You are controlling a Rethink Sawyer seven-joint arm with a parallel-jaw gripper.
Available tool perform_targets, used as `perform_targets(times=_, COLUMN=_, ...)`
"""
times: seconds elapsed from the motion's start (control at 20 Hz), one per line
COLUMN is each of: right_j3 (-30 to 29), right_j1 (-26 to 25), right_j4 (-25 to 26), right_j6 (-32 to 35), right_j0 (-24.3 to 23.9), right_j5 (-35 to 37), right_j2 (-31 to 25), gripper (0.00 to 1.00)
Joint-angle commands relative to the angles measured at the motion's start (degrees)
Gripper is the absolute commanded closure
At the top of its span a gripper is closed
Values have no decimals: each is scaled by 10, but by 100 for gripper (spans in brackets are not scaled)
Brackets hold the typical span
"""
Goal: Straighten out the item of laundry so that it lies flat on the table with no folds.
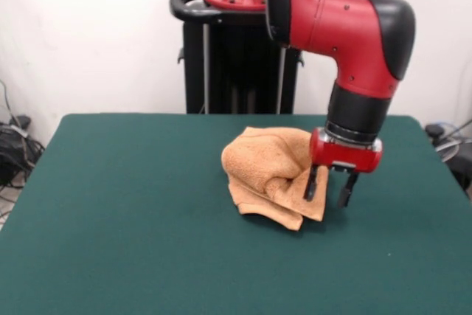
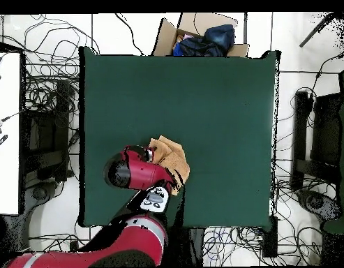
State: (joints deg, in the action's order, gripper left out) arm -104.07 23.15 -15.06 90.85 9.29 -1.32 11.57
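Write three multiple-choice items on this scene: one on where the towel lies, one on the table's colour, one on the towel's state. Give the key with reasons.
1. Where does the towel lie on the table?
A. Right beside the gripper
B. At a far corner, well away from the arm
C. Hanging over an edge

2. What colour is the table top?
A. White
B. Dark green
C. Red

3. In what state is the towel?
A. Spread flat
B. Rolled into a tight tube
C. Bunched up with folds

Key: 1 A, the gripper's open fingers stand at the heap's edge in the front view; 2 B, both views show a dark green top; 3 C, the cloth sits in a rumpled mound with layers overlapping.
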Motion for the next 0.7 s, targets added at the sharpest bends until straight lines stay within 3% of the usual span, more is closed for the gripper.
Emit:
perform_targets(times=0.05, right_j3=17, right_j1=-30, right_j4=-15, right_j6=112, right_j0=-17, right_j5=22, right_j2=-26, gripper=0)
perform_targets(times=0.45, right_j3=1, right_j1=-43, right_j4=-1, right_j6=129, right_j0=-65, right_j5=-22, right_j2=-92, gripper=0)
perform_targets(times=0.7, right_j3=-3, right_j1=-44, right_j4=1, right_j6=131, right_j0=-73, right_j5=-30, right_j2=-105, gripper=0)
